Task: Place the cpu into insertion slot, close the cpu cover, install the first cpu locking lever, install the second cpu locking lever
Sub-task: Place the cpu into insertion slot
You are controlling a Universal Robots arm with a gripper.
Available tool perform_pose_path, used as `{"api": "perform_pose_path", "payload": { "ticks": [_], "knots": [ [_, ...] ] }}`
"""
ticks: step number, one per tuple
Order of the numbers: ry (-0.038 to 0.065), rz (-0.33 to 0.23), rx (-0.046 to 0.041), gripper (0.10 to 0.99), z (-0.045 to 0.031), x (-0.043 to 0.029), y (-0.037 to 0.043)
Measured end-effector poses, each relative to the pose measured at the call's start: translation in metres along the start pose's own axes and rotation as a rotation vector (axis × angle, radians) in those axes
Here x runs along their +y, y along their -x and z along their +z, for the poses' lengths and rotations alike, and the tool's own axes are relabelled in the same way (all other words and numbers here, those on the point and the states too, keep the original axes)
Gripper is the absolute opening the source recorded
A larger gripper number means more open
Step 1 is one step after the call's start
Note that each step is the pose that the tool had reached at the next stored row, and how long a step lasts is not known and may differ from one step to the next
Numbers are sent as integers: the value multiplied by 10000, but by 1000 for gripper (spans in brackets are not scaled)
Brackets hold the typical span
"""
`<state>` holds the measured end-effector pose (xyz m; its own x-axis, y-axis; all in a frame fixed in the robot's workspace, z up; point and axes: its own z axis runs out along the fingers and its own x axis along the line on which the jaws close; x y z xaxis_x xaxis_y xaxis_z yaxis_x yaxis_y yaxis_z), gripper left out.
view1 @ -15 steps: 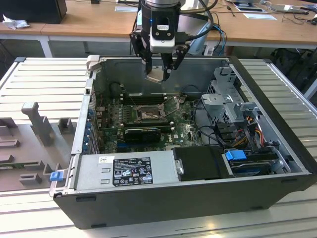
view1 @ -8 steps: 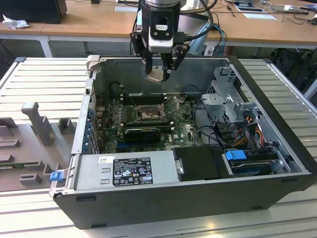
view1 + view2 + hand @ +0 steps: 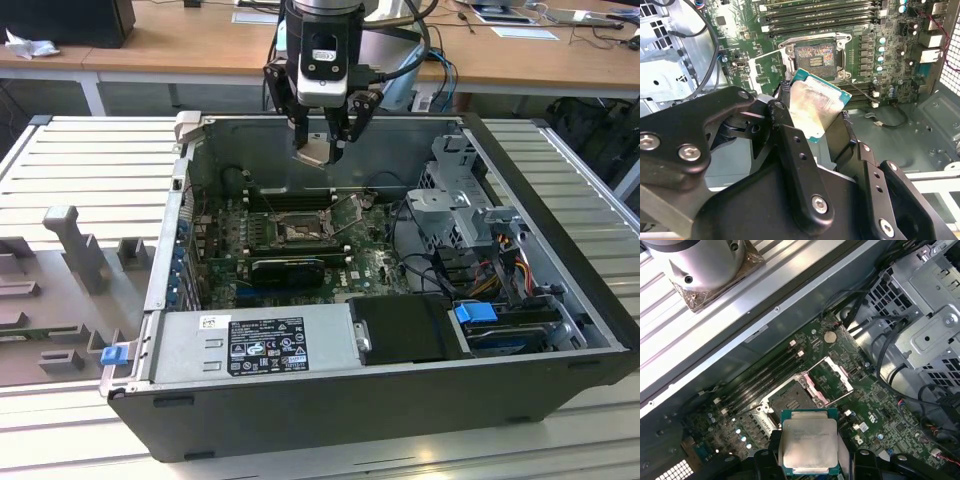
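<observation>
The one arm's black two-fingered gripper [image 3: 322,148] is clenched on the cpu [image 3: 316,152], a small flat square chip with a pale silver lid and a green rim, pinched by two opposite edges between the fingers; it hangs in the air over the inside of the open black-and-grey computer case [image 3: 300,410], touching nothing but the fingers; the insertion slot [image 3: 298,232], a square black-rimmed socket with a grey metallic centre, lies on the green motherboard [image 3: 375,258] below the jaws and towards the case's near wall in the exterior view, well apart from the chip; in the first wrist view the slot [image 3: 790,397] sits just beyond the chip's [image 3: 808,447] leading edge and is bare; the cpu cover [image 3: 844,374], a thin dull-silver frame with a square window, is swung open beside the slot, so the slot's way in looks clear; the chip is square and has no long axis, but in both wrist views its edges look turned against the slot's edges, not squared to them; the arm's wrist points straight down over the case's inside, fingers downward.
</observation>
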<state>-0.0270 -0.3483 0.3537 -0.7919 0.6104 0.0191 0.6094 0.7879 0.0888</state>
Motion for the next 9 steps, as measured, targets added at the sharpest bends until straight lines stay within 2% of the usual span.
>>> {"api": "perform_pose_path", "payload": {
  "ticks": [9],
  "knots": [
    [5, 294, -26, 525, 0, 0, 0]
  ]
}}
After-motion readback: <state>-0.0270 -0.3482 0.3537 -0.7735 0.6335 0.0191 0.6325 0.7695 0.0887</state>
